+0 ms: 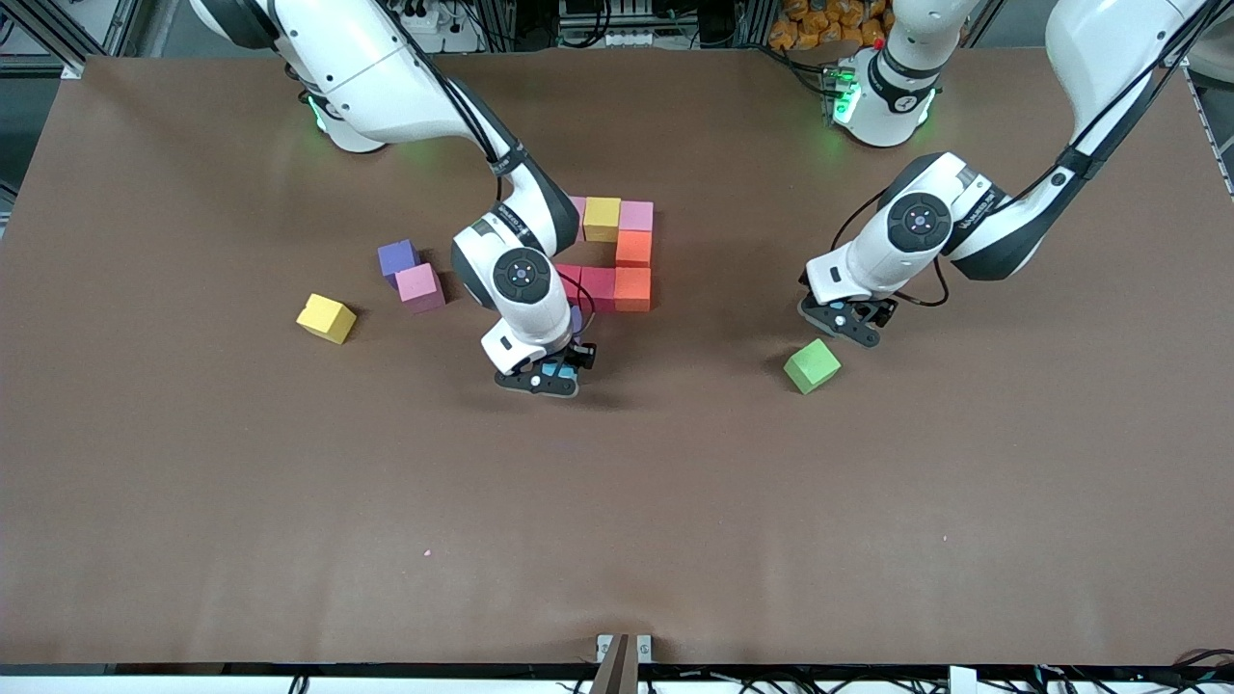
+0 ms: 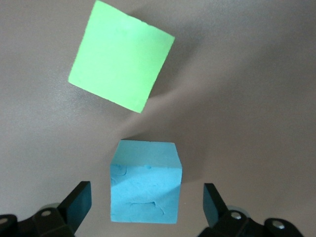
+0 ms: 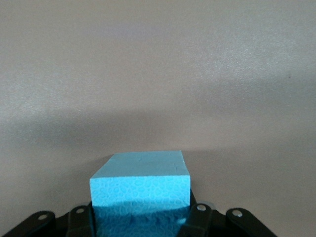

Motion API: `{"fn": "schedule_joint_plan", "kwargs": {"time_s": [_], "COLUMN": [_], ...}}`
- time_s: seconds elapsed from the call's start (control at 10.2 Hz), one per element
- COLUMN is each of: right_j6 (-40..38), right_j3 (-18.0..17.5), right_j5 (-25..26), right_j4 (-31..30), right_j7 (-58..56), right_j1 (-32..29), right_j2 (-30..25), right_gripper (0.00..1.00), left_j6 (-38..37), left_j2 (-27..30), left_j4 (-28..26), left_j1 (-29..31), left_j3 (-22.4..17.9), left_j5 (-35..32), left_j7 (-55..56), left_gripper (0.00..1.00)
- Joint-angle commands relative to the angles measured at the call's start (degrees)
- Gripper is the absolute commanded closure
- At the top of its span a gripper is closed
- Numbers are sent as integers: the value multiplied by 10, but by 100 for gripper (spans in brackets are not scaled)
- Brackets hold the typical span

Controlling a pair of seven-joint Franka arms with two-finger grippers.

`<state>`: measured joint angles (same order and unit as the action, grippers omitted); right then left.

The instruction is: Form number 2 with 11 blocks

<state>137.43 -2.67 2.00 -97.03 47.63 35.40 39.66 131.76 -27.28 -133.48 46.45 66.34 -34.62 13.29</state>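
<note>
My right gripper (image 1: 548, 374) is shut on a light blue block (image 3: 140, 190), low over the table just nearer the front camera than the red blocks (image 1: 598, 288). The partly built number 2 has a yellow block (image 1: 602, 218) and a pink one (image 1: 636, 215) on top, then two orange blocks (image 1: 633, 248); my right arm hides part of it. My left gripper (image 2: 146, 205) is open above a second light blue block (image 2: 145, 182) resting on the table, fingers (image 2: 79, 202) not yet down around it. The front view hides that block under the left gripper (image 1: 841, 323).
A green cube (image 1: 812, 365) lies close beside the left gripper, tilted, also seen as the green cube (image 2: 121, 61). Toward the right arm's end lie loose purple (image 1: 396, 258), pink (image 1: 420, 287) and yellow (image 1: 326, 318) blocks.
</note>
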Motion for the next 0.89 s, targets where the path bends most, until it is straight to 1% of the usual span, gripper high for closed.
{"fn": "schedule_joint_plan", "kwargs": {"time_s": [0.0,0.1,0.3,0.79], "right_j6": [-2,-3,-4,-5], "right_j3": [5,5,5,4], "right_j5": [2,2,2,2], "right_j4": [-23,-23,-25,-30], "right_j7": [3,3,3,3], "right_j1": [10,10,10,10], "right_j2": [2,1,0,-2], "right_gripper": [57,57,57,57], "left_j6": [12,13,33,29], "left_j2": [-4,-8,-18,-13], "left_j4": [-12,-15,-20,-19], "left_j1": [7,7,7,4], "left_j3": [-7,-15,-31,-29], "left_j5": [-41,-61,-77,-78], "left_j7": [0,2,5,16], "left_gripper": [0,0,0,0]}}
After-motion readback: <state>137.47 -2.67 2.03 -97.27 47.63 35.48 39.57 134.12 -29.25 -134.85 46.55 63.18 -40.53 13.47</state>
